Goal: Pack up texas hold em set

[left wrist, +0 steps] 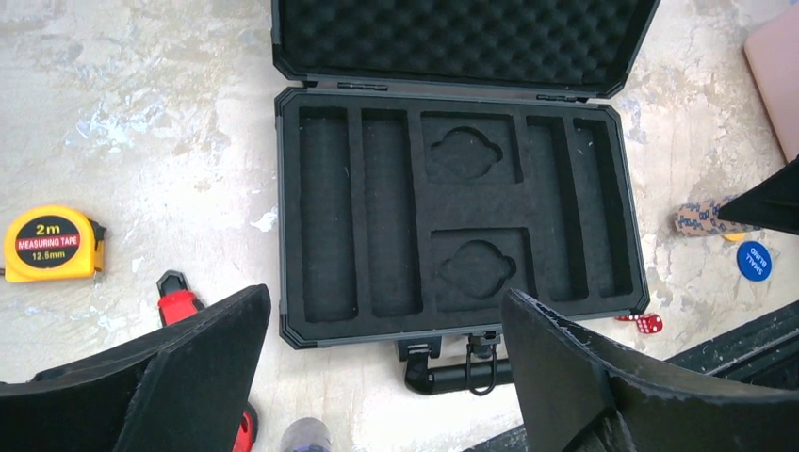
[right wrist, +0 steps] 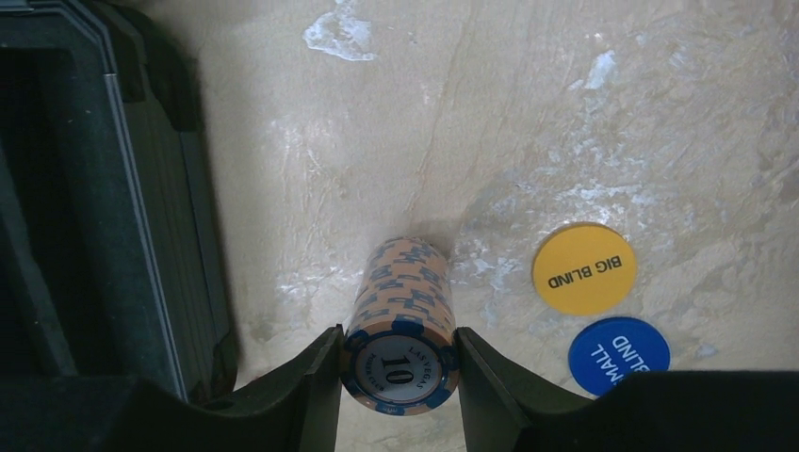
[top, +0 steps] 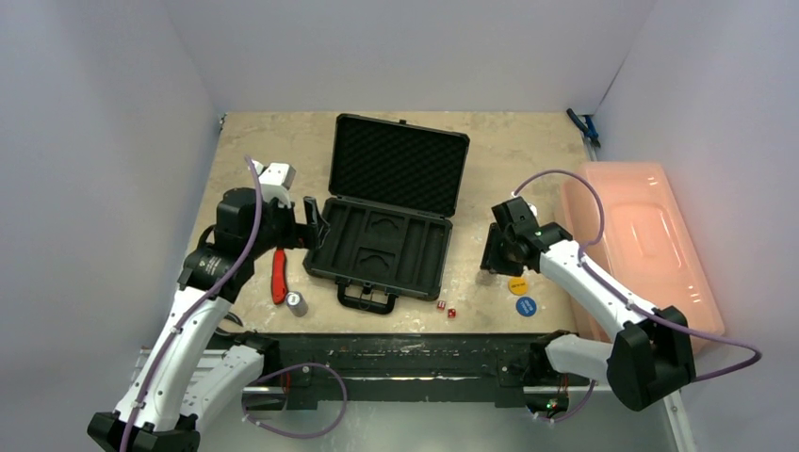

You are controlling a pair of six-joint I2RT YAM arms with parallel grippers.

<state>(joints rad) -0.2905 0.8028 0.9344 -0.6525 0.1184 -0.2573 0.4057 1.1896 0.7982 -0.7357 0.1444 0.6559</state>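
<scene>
one chip stack is standing upright on the table just right of the open black case, and the right gripper is clamping it between both fingers. the left gripper is hanging wide open at the case's left end.

At frame centre the moulded tray can be reached freely from above, walled at its upper side by the raised lid. Bare tabletop is seen upper right, bounded rightward by the pink bin.
</scene>
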